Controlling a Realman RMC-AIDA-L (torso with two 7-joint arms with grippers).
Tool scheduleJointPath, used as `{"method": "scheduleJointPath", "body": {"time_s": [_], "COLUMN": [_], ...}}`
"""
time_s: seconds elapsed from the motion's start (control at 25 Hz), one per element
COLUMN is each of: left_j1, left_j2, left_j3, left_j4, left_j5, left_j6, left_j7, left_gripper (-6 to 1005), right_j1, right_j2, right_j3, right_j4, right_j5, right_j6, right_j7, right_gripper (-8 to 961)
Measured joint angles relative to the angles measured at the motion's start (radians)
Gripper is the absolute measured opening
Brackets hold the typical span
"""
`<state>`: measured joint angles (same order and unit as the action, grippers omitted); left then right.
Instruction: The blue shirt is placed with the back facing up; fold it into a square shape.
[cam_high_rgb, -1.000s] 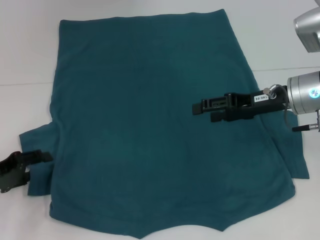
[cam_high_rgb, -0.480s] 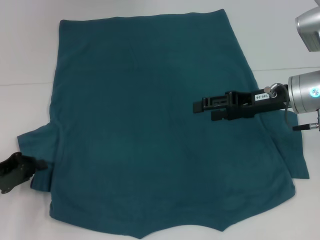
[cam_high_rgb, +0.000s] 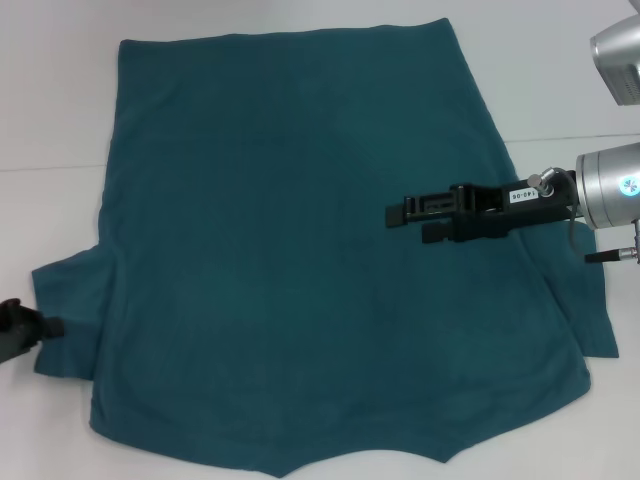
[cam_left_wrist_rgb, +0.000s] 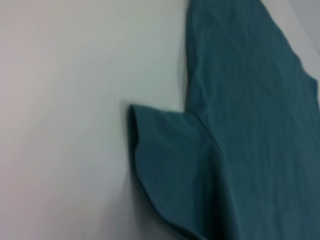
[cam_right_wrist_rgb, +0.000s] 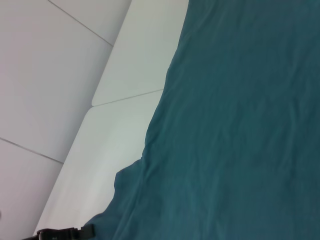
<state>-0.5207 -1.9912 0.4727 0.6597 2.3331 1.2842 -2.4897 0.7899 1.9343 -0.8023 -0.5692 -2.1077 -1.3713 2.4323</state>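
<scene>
While the blue shirt (cam_high_rgb: 300, 250) lies flat, plain side up, on the white table (cam_high_rgb: 55, 110), the left gripper (cam_high_rgb: 22, 330) sits at 8 o'clock, pinched on the left sleeve (cam_high_rgb: 65, 315) edge. Right gripper (cam_high_rgb: 400, 214) hovers over the shirt's 3 o'clock area; jaws are open.

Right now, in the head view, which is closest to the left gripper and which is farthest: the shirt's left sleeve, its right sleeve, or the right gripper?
From the left gripper:
1. Left sleeve of the blue shirt, right at the fingers, near left edge.
2. Right gripper, above the shirt's right half.
3. Right sleeve, far right edge.
</scene>
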Motion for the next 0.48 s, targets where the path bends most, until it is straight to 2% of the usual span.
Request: {"method": "scheduleJointPath", "body": {"time_s": [0.48], "left_j1": [-0.064], "left_j2": [0.049], "left_j3": [-0.003], "left_j4": [0.101], "left_j5": [0.153], "left_j6": [0.065], "left_j7": [-0.024], "left_gripper": [2], "right_j1": [-0.003], "right_j2": [-0.001], "right_j3": [0.003], "right_j4": [0.000], "right_j5": [0.000], "right_j6": [-0.003], "right_j7": [0.006], "right_gripper": [879]}}
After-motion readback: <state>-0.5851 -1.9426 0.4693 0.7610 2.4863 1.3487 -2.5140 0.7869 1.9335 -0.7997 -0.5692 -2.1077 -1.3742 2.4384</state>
